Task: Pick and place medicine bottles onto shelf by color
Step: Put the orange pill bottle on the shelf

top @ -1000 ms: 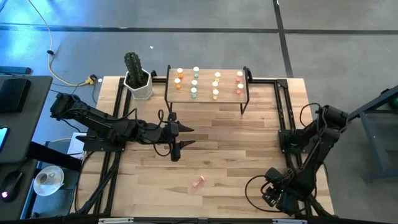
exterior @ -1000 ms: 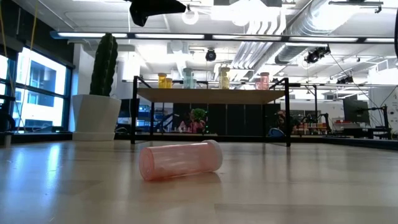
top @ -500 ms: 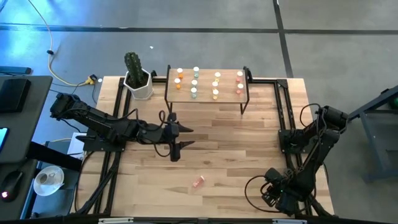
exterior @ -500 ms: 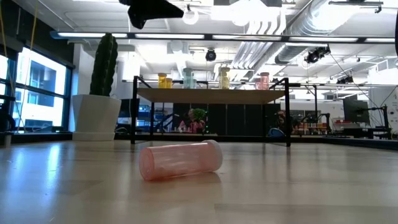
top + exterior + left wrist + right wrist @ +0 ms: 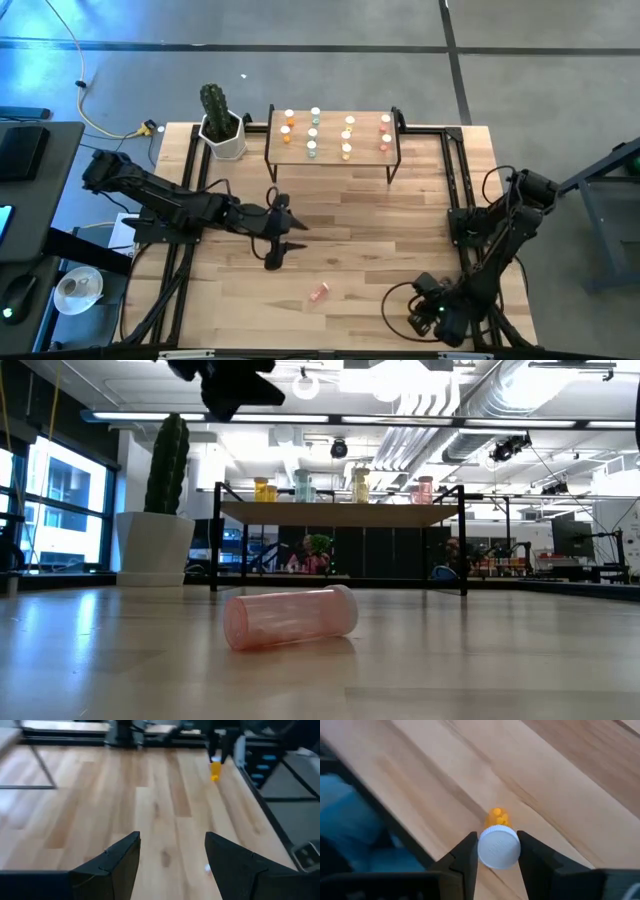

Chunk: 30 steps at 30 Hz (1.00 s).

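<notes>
Since before, the left gripper (image 5: 277,245) has swung nearer the pink bottle (image 5: 318,292) on the counter (image 5: 360,230), fingers spread, empty; the right gripper (image 5: 498,851) pinches an orange bottle (image 5: 498,842).

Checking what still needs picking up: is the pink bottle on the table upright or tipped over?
Tipped over: the pink bottle lies on its side on the tabletop.
</notes>
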Tool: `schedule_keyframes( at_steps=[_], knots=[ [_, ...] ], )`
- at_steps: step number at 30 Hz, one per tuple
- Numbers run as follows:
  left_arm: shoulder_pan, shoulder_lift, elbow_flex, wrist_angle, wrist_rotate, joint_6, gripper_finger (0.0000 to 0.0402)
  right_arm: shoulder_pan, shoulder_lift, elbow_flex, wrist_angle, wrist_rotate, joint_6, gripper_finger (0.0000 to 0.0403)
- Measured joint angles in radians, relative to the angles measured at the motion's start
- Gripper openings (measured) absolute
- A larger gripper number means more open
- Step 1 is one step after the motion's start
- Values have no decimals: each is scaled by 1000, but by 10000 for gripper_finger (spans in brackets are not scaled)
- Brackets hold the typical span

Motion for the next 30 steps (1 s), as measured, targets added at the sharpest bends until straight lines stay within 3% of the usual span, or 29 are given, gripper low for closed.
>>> schedule_keyframes(
  at_steps=[5, 11, 20, 30],
  knots=[
    [-21, 37, 0, -48, 56, 59, 211, -96, 0, 0, 132, 84, -172, 108],
    [-76, 31, -101, 28, 34, 67, 211, -247, 0, 0, 264, 88, -428, 108],
    [-88, 18, -297, 274, 20, -42, 211, -471, 0, 0, 471, -5, -756, 108],
    [-55, 26, -327, 440, 57, -88, 211, -648, 0, 0, 658, -105, -1007, 108]
  ],
)
